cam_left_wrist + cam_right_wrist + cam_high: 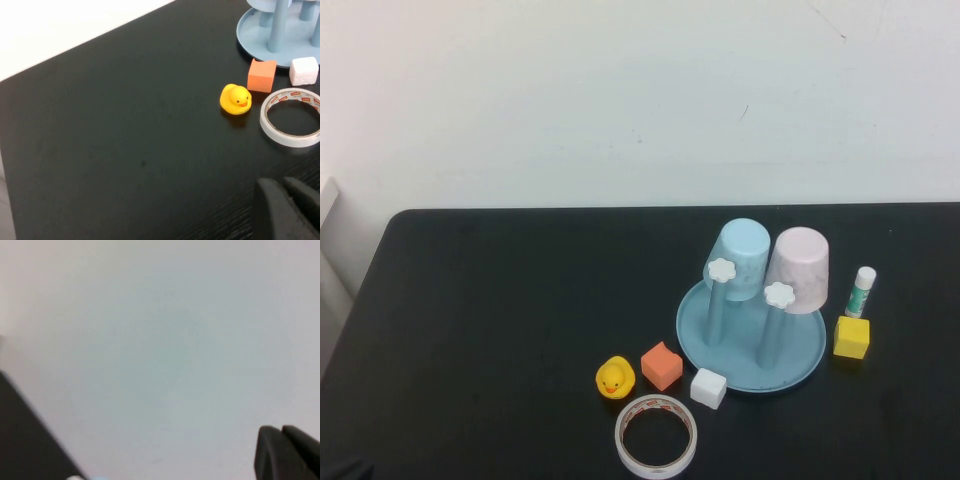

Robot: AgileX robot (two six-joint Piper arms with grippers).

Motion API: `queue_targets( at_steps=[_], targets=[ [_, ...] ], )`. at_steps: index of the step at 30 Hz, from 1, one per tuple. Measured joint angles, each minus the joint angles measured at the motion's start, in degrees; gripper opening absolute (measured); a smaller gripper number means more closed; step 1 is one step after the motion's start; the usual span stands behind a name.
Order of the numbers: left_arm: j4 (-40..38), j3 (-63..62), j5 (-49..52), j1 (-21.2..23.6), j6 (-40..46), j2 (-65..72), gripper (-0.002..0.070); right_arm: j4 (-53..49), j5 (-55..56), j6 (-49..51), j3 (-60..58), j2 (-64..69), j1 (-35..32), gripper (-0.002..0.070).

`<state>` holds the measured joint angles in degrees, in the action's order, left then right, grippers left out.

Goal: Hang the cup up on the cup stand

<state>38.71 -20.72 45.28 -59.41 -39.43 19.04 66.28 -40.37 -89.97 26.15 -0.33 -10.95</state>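
Cup (pixel 802 264): pale pink, smooth plastic, handleless, slightly tapered; inverted and tilted over a rear peg of the cup stand.
Cup stand (pixel 798 368): light blue round dish-shaped base with raised rim; upright blue pegs topped by white flower-shaped caps.
Blue cup (pixel 740 258): light blue, smooth; inverted on a rear peg, just beside the pink cup.
Table (pixel 500 320): matte black surface, faint grain in the left wrist view.
Duck (pixel 615 378): glossy yellow, rounded, orange beak.
Orange cube (pixel 662 365): matte, between duck and stand.
White cube (pixel 708 388): touching the stand's rim.
Tape roll (pixel 656 436): flat translucent ring.
Yellow cube (pixel 852 337): right of the stand.
Glue stick (pixel 861 291): upright white cylinder.
Left gripper (pixel 285 187): black fingers pressed together, empty, above the table near the tape roll.
Right gripper (pixel 284 432): black fingers pressed together, empty, facing a pale blank surface.
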Motion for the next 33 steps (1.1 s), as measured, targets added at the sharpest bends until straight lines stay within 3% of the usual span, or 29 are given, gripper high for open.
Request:
queue_targets(
  at_steps=[6,9,11,16,20,26,33],
  targets=[
    [0.0,0.0,-0.1,0.0,0.0,0.0,-0.0001,-0.2,5.4,-1.9,-0.5,-0.6,-0.1,-0.0001],
    [0.1,0.0,-0.1,0.0,0.0,0.0,-0.0001,-2.4,6.9,3.1,-2.1,-0.6,-0.1,-0.0001],
    [0.1,0.0,-0.1,0.0,0.0,0.0,-0.0001,-10.2,8.2,12.5,-3.4,-0.6,-0.1,-0.0001],
    [0.1,0.0,-0.1,0.0,0.0,0.0,-0.0001,-41.6,11.3,46.4,-10.2,-0.6,-0.1,-0.0001],
    [0.1,0.0,-0.1,0.0,0.0,0.0,-0.0001,-55.2,21.8,63.4,-18.1,-0.6,-0.1,-0.0001],
    [0.1,0.0,-0.1,0.0,0.0,0.0,-0.0001,-62.4,41.0,73.0,-27.2,-0.6,4.8,-0.0001],
    [0.1,0.0,-0.1,0.0,-0.3,0.0,-0.0001,-65.3,33.7,74.4,-27.6,-0.6,9.7,-0.0001]
  ],
)
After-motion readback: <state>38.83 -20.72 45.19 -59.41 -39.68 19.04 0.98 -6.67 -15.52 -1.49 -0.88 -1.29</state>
